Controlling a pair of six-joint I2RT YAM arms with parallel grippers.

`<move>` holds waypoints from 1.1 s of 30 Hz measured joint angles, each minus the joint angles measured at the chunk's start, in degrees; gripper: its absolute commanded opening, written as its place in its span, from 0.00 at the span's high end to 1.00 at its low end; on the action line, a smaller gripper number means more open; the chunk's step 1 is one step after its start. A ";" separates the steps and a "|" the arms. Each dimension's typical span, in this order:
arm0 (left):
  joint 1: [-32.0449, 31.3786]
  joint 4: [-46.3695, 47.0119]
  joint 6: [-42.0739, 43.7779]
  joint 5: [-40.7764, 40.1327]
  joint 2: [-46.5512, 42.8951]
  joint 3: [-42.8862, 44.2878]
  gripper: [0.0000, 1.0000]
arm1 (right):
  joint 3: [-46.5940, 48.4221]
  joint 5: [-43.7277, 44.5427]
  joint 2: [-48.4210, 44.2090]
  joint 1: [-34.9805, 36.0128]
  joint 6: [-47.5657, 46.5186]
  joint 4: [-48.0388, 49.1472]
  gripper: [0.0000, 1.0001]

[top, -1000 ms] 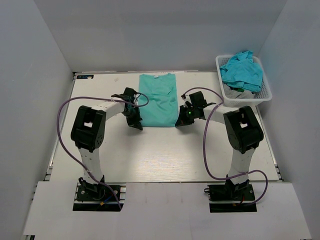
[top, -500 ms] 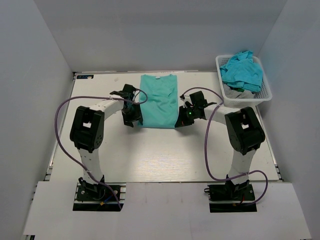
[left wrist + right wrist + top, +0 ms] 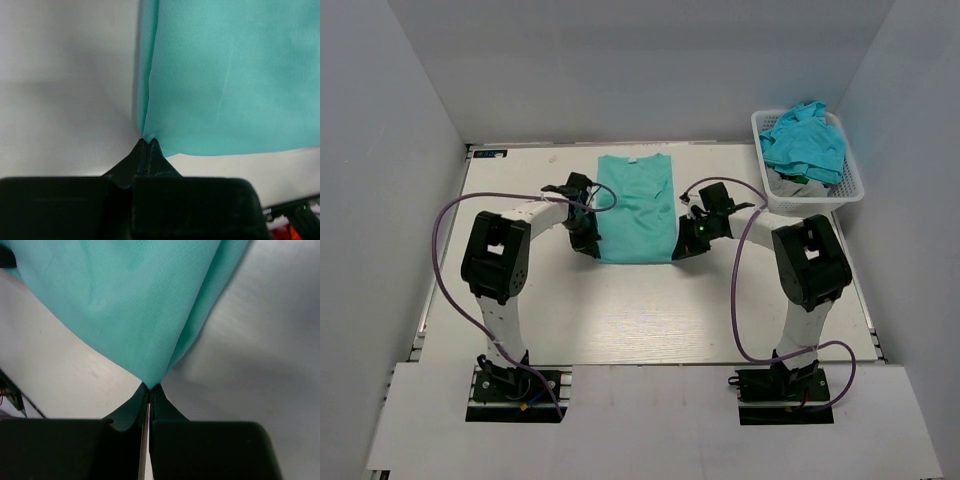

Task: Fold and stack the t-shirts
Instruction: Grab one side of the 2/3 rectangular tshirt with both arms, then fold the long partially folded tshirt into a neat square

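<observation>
A teal t-shirt [image 3: 636, 205], sides folded in to a narrow strip, lies at the table's back middle with its neck label far from me. My left gripper [image 3: 592, 246] is shut on its near left corner [image 3: 150, 142]. My right gripper [image 3: 682, 250] is shut on its near right corner [image 3: 152, 382]. Both corners are lifted a little off the table. More turquoise t-shirts [image 3: 803, 142] are heaped in the basket.
A white lattice basket [image 3: 850, 186] stands at the back right corner of the table. Purple cables loop beside both arms. Grey walls close in on the left, right and back.
My right gripper has shifted slightly toward me with the shirt's near right corner, and the shirt's near edge now reaches a little lower on the table.
</observation>
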 measured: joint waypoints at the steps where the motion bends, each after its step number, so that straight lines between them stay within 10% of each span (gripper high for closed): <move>1: 0.00 -1.40 -0.11 0.48 -0.76 -0.57 0.99 | -0.17 0.09 -0.83 0.13 -0.26 -1.40 1.00; 14: -1.18 -25.97 1.51 12.02 -14.40 3.32 1.00 | -1.36 -6.40 -23.30 3.13 -4.07 -26.73 1.00; 33: -0.33 -35.19 1.18 12.11 -14.12 24.65 1.00 | 9.81 -14.08 -23.32 -0.63 -5.27 -36.39 1.00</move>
